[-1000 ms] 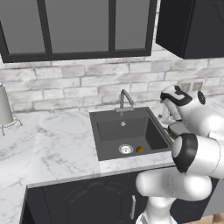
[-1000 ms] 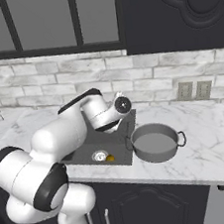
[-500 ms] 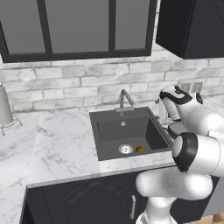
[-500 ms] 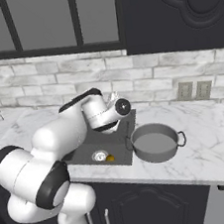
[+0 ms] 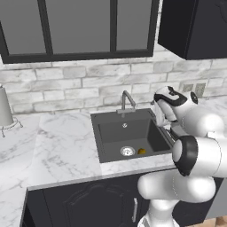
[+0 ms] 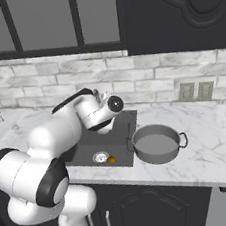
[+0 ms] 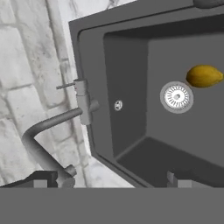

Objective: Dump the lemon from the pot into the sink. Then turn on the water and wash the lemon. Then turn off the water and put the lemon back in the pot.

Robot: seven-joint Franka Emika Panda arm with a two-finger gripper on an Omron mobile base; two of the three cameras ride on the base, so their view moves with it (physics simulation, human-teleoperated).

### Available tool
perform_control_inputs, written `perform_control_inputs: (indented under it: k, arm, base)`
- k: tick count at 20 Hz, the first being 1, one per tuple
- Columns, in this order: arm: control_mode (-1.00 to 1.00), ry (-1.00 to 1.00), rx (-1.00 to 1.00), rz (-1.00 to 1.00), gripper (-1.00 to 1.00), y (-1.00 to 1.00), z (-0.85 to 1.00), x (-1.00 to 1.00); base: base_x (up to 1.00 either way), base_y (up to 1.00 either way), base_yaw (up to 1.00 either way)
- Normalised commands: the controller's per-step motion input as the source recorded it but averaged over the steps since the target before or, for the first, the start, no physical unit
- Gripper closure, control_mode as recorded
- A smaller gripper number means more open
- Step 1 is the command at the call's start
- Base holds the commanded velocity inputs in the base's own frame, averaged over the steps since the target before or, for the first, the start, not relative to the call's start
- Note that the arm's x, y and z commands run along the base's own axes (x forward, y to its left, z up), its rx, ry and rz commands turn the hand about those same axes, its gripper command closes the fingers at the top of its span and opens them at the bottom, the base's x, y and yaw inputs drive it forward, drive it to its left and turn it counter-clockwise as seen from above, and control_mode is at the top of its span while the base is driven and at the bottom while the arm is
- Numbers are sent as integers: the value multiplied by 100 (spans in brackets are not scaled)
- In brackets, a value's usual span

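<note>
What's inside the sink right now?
The lemon lies on the sink floor beside the silver drain. No water runs from the faucet. In both base views the near wall hides the front floor strip.

Paper towel roll (image 5: 5, 107) far left on counter, outlets (image 6: 195, 91) on brick wall

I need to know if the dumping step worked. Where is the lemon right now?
The lemon lies on the floor of the sink, just right of the silver drain in the left base view, near the basin's front wall.
</note>
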Motion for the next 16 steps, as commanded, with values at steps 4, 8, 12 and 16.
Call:
perform_control_inputs:
  k: [4,8,12,16]
  arm:
    - [-100,0,-6,4,-100,29,0,6]
    - [-100,0,-6,4,-100,23,0,16]
    - [-100,0,-5,2,-100,9,0,25]
    - [-100,0,0,1,-100,0,0,27]
  base:
    - [0,0,0]
    - [0,0,0]
    - [0,0,0]
    - [0,0,0]
